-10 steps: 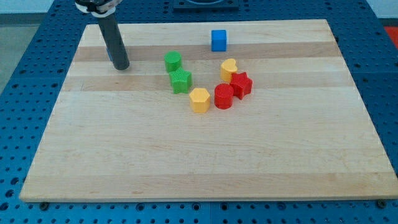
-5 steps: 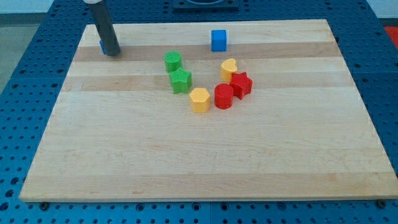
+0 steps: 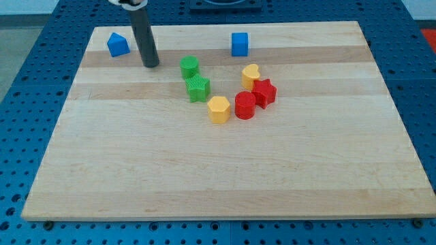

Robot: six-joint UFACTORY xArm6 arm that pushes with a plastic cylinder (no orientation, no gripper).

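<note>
My tip (image 3: 151, 64) rests on the wooden board near the view's top left, touching no block. A blue block (image 3: 118, 45) with a peaked top lies to its left, a short gap away. To the tip's right sits a green block (image 3: 189, 67), with a green star-like block (image 3: 198, 88) just below it. Further right cluster a yellow hexagon-like block (image 3: 218, 109), a red cylinder (image 3: 245, 105), a red star (image 3: 264, 92) and a yellow heart-like block (image 3: 251, 75). A blue cube (image 3: 239, 43) stands alone near the top edge.
The wooden board (image 3: 218, 170) lies on a blue perforated table (image 3: 27, 82) that surrounds it on all sides.
The rod went up and left against the blue block at the top left, then swung right. The blue block, hidden behind the rod before, now shows clear of it.
</note>
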